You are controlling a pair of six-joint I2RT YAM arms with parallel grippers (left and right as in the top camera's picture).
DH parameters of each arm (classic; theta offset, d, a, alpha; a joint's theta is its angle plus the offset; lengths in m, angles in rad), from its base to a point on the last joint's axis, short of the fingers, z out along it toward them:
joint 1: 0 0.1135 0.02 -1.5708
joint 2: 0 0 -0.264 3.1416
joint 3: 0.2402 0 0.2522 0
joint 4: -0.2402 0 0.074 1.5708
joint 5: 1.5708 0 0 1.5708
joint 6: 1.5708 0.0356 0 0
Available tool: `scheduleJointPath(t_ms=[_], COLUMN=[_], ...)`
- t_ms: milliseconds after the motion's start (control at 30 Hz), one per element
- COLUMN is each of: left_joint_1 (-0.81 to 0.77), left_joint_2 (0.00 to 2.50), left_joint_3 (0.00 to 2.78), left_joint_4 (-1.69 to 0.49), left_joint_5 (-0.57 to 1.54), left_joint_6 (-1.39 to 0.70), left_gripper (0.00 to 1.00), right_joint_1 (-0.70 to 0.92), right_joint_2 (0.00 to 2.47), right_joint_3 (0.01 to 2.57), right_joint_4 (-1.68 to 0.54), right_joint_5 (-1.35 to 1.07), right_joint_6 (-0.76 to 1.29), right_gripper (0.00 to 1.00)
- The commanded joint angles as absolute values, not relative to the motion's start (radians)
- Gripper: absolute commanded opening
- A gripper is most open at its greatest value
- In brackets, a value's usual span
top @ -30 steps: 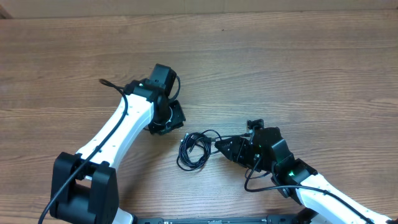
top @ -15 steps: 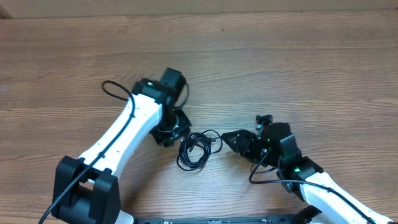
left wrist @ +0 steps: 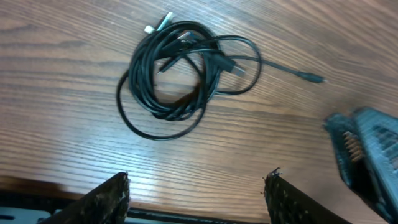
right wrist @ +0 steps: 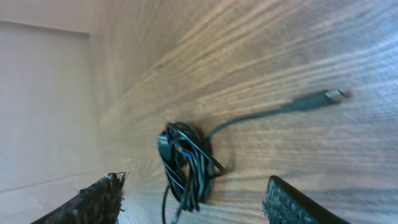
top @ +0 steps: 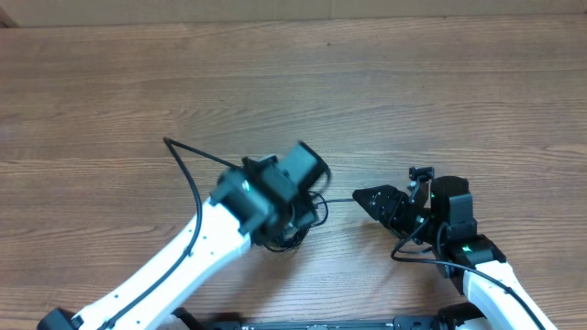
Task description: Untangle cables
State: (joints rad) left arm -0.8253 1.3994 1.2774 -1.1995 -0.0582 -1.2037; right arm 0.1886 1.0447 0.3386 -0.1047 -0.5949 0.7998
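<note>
My left end effector, having just swung in over the tangle, is hanging spread and empty above the coiled cables lying on the counter. Beyond, one plug end is trailing toward my right end effector, likewise gaping empty and now drawn back, probably clearing room for a first pull.

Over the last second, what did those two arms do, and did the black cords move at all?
The left pincer swung right and now hangs open over the cables. The right pincer drew back to the right, open and holding nothing. The cables stayed bundled in the same spot, untouched by either pincer.
</note>
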Motion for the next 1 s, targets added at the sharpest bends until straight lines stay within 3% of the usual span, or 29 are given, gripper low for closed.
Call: scheduleJointPath(t_ms=[0,167,300,433,833,967], left_joint_1=[-0.920,-0.962,-0.962,-0.950,-0.772,-0.772], left_joint_2=[1.416,1.433,1.433,1.433,1.433,1.433], left_joint_3=[1.270,1.187,1.113,1.013,0.762,0.752], left_joint_4=[-1.197,-1.190,-1.102,-1.007,-0.726,-0.704], left_joint_5=[-0.209,-0.235,-0.217,-0.213,-0.029,-0.034], left_joint_6=[-1.425,-1.638,-1.665,-1.665,-1.585,-1.585], left_gripper=[0.71,0.86,0.88,0.80,0.77,0.77], right_joint_1=[0.181,0.181,0.181,0.181,0.181,0.181], right_joint_2=[1.029,1.029,1.029,1.029,1.029,1.029], right_joint_3=[0.356,0.356,0.356,0.356,0.355,0.355], right_joint_4=[-0.128,-0.142,-0.141,-0.142,-0.224,-0.239], right_joint_5=[-0.607,-0.579,-0.542,-0.532,-0.471,-0.471], right_joint_6=[0.749,0.701,0.702,0.701,0.702,0.702], right_gripper=[0.73,0.77,0.79,0.81,0.89,0.99])
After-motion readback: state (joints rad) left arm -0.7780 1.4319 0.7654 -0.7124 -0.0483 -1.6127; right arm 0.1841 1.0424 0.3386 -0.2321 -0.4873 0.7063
